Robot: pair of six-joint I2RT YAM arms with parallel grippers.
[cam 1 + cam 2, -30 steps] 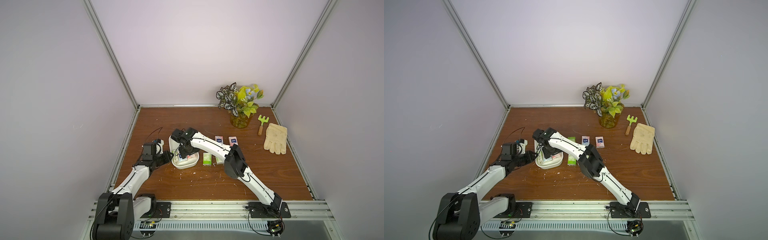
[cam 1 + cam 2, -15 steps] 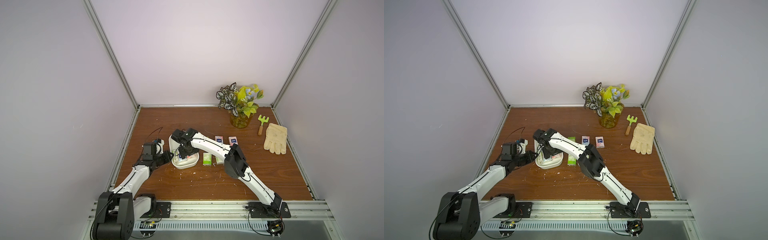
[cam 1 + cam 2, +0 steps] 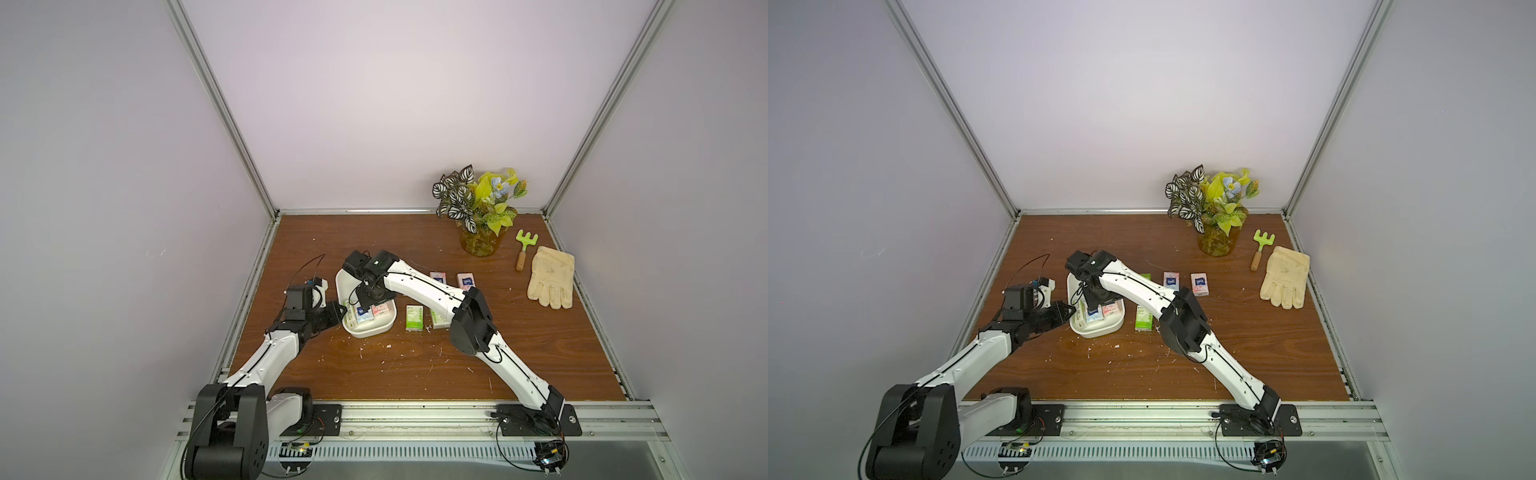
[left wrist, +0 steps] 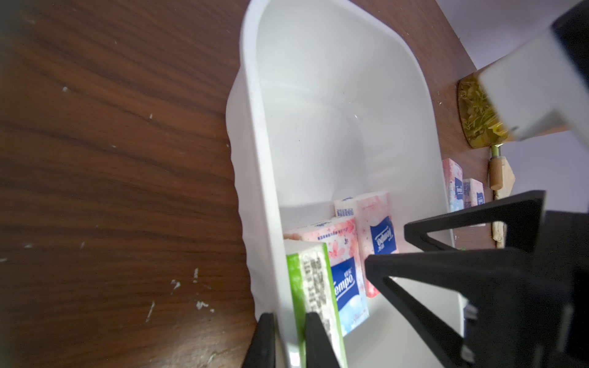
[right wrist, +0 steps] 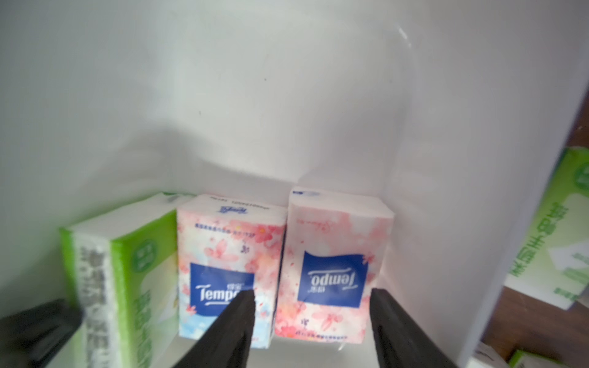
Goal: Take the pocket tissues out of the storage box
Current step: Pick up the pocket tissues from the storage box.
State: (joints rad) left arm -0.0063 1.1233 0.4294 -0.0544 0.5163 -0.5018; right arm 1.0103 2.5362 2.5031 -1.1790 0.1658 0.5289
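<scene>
**Reference:** in both top views, 12 o'clock is the back wall.

**Storage box.** The white storage box (image 3: 370,331) stands on the wooden table (image 3: 415,374) at 9 o'clock from the table centre. Three pocket tissue packets sit at its 6 o'clock end:
- Green packet (image 5: 127,270), on edge against the 9 o'clock wall.
- Centre Tempo packet (image 5: 223,255), pink and pale blue, lying flat.
- Outer Tempo packet (image 5: 334,270), pink, lying flat on the 3 o'clock side and touching the centre one.

**Left gripper.** The left gripper (image 4: 288,321) is at the 9 o'clock wall of the box. One finger is outside the wall and one is inside, against the green packet. The jaws are drawn together and clamp the wall.

**Right gripper.** The right gripper (image 5: 314,306) points down into the box over the outer Tempo packet. Its jaws are apart, one on each side of that packet. It cannot be told whether they touch it.

**Packets on the table.**
- Loose green packet A (image 3: 414,318) lies just beside the box at 3 o'clock.
- Loose green packet B (image 3: 437,322) lies next to it, partly under the right arm.
- Loose pink packet A (image 3: 438,276) and loose pink packet B (image 3: 466,280) lie at 2 o'clock from the box.

**Other items.** These are at 1 to 2 o'clock from the table centre:
- Amber glass vase (image 3: 482,245) with foliage.
- Green hand rake (image 3: 524,245).
- Work glove (image 3: 550,276).
</scene>
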